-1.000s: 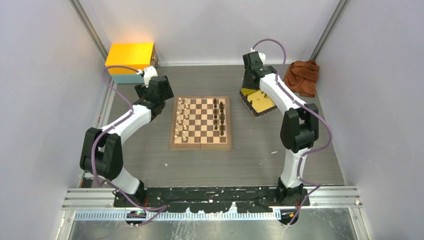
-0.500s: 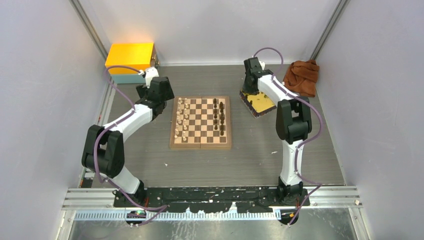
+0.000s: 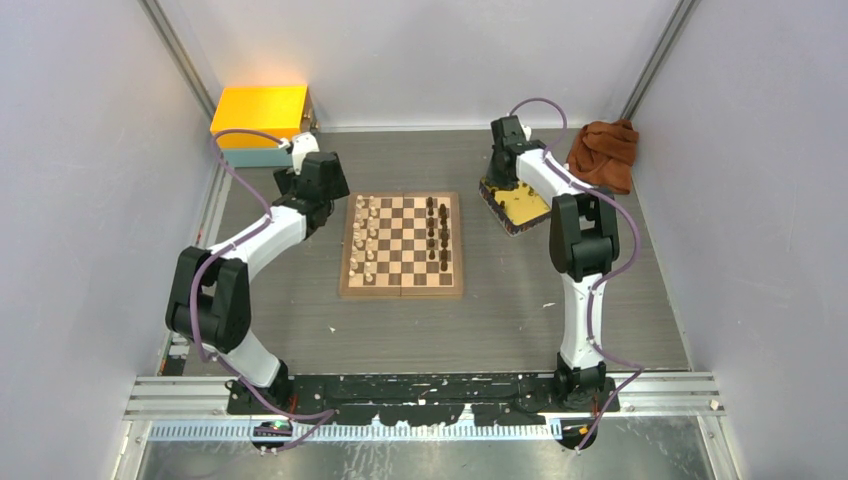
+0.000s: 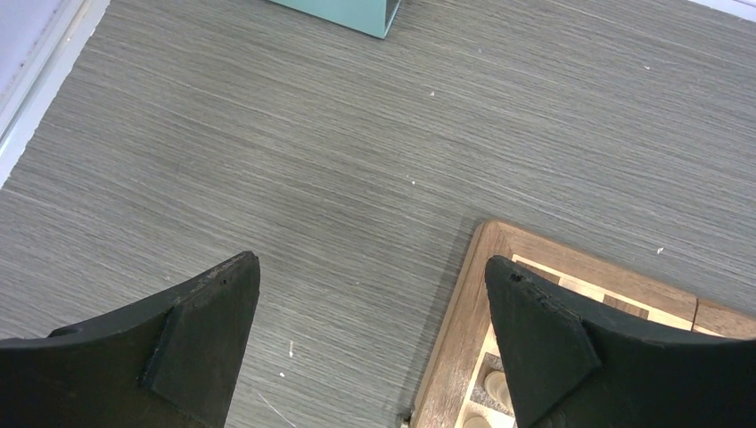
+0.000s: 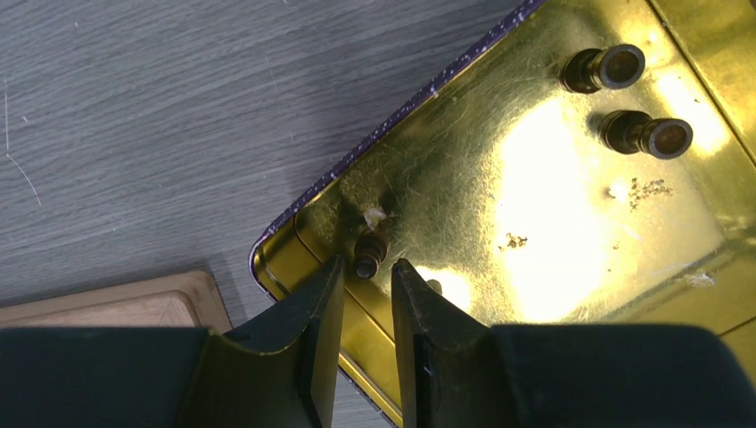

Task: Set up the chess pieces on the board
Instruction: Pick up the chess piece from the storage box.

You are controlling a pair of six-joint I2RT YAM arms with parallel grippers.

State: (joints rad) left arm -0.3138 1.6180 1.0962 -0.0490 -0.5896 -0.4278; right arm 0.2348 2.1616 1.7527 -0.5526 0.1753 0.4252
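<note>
The left gripper (image 4: 372,263) hangs over the table (image 4: 267,160) just off the far left corner of the board (image 4: 459,339), jaws spread wide with nothing between them, much as a second ago. The board has not moved. It lies between the arms, with pale pieces (image 3: 364,240) down its left side and dark pieces (image 3: 437,232) down its right. The right arm's elbow (image 3: 578,235) has swung in toward the yellow tray (image 5: 553,178). The right gripper (image 5: 365,266) sits low in the tray, jaws a narrow gap apart, with a dark piece (image 5: 370,252) at their tips — gripped or not, I cannot tell.
</note>
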